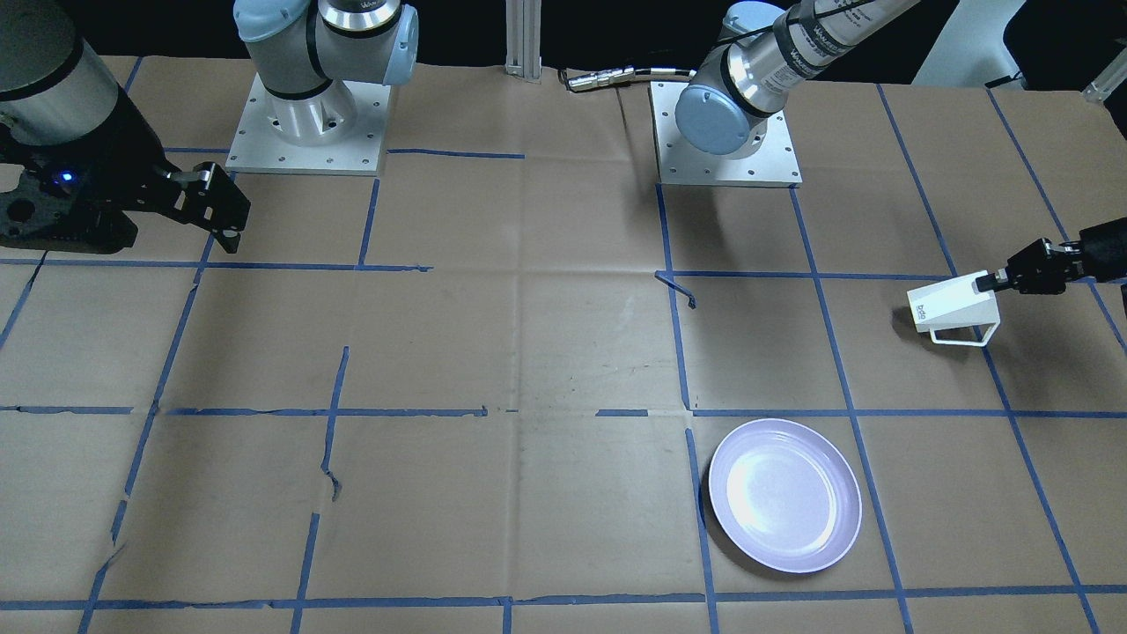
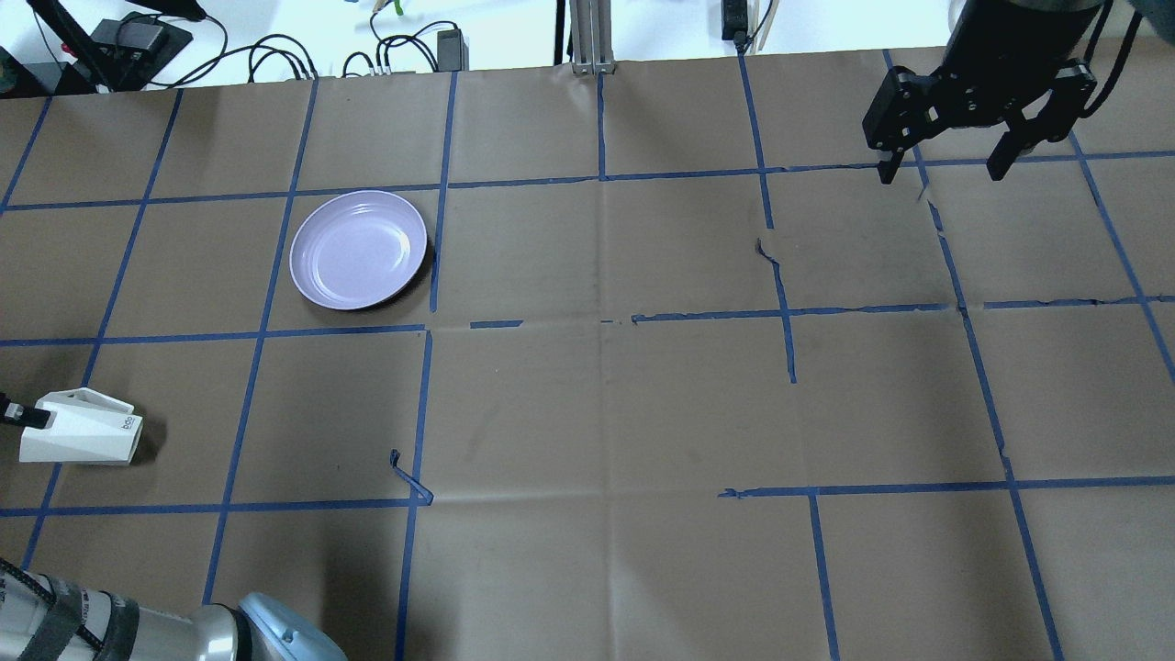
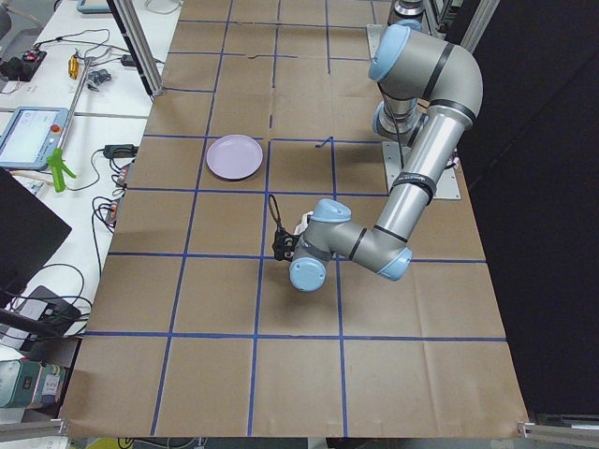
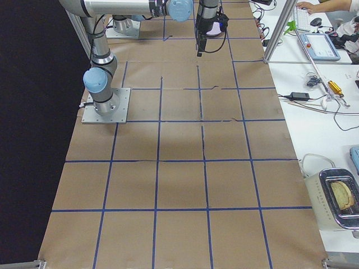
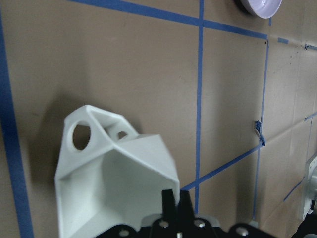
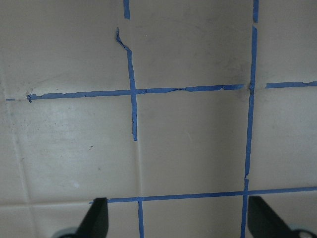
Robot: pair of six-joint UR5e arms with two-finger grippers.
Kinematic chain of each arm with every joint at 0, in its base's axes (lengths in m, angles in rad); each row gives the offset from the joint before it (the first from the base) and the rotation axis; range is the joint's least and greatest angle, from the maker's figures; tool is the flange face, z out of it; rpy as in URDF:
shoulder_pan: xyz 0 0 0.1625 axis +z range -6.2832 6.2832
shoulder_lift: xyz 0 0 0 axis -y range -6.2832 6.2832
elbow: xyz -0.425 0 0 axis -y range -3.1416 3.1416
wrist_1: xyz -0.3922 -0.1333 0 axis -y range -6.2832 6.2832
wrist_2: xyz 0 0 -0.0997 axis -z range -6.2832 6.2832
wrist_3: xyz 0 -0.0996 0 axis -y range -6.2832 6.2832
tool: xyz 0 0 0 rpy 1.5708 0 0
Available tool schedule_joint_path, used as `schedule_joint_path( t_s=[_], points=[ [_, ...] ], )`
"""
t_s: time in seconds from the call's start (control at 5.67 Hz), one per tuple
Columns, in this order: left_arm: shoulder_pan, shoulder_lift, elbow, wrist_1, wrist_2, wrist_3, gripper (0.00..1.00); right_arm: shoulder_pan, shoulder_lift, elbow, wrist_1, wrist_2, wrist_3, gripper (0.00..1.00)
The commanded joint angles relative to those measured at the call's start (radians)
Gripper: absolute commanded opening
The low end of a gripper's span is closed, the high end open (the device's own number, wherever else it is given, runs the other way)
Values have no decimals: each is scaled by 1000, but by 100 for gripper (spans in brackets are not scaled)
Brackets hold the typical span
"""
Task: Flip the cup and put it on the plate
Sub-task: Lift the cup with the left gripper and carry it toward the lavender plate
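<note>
The white faceted cup (image 1: 955,304) lies on its side, low over the table at the robot's far left, handle toward the operators' side. It also shows in the overhead view (image 2: 81,430) and, mouth toward the camera, in the left wrist view (image 5: 111,183). My left gripper (image 1: 993,281) is shut on the cup's rim wall, its fingers (image 5: 173,203) pinching it. The lavender plate (image 1: 785,495) sits empty on the table, well apart from the cup, and shows in the overhead view (image 2: 360,249). My right gripper (image 2: 944,171) hangs open and empty at the far right.
Brown paper with a blue tape grid covers the table (image 2: 606,413). A loose curl of tape (image 2: 410,477) sticks up between the cup and the table's middle. The two arm bases (image 1: 308,123) stand at the robot's side. Cables and equipment lie beyond the far edge (image 2: 275,55).
</note>
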Motion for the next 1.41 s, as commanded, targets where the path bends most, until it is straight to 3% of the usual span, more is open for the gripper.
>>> schedule_joint_path(
  t_s=[0.0, 0.53, 0.71, 0.88, 1.24],
  points=[
    [-93, 126, 4, -15, -5, -66, 0, 0, 0, 0, 0, 0, 0, 100],
    [-406, 379, -28, 33, 6, -342, 0, 0, 0, 0, 0, 0, 0, 100],
    [-525, 387, -43, 156, 18, -480, 0, 0, 0, 0, 0, 0, 0, 100],
    [-642, 372, -46, 288, 147, -546, 0, 0, 0, 0, 0, 0, 0, 100],
    [-787, 299, -49, 483, 163, -586, 0, 0, 0, 0, 0, 0, 0, 100]
  ],
)
